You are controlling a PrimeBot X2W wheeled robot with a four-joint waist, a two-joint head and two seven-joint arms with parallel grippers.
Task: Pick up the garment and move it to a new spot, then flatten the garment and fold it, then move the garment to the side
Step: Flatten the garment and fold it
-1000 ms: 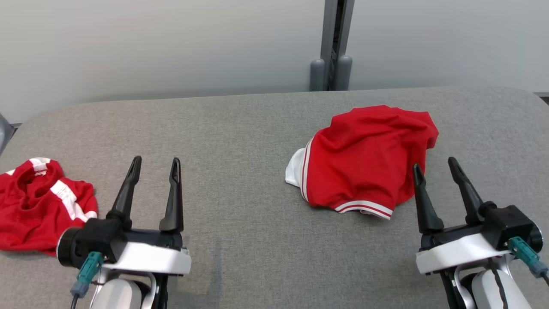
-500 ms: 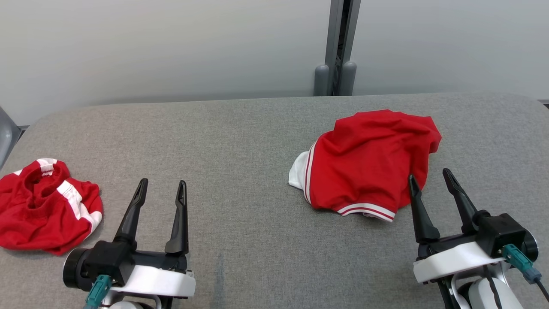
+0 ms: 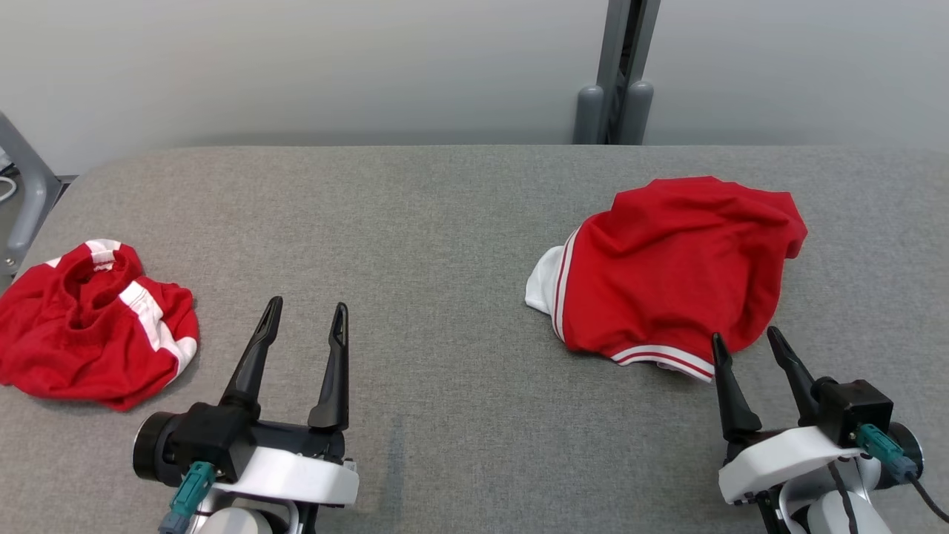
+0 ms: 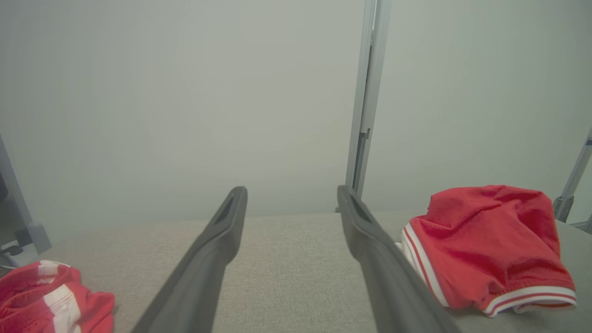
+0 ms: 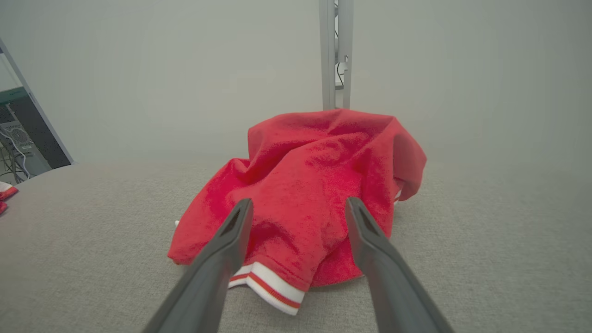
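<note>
Left tool point(image 3: 308, 304) and right tool point(image 3: 744, 334) stay wide open, empty. Crumpled red white-trimmed garment point(image 3: 667, 274) just ahead of right tool remains ungrasped.

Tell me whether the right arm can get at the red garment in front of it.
Probably yes: the right pincer stands open, pointing at the red garment close ahead, with nothing between them.

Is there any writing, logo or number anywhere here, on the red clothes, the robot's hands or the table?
No text can be read anywhere.
The right red garment and the left red garment bear only white stripes.
The left gripper, the right gripper and the grey table show no lettering.
</note>
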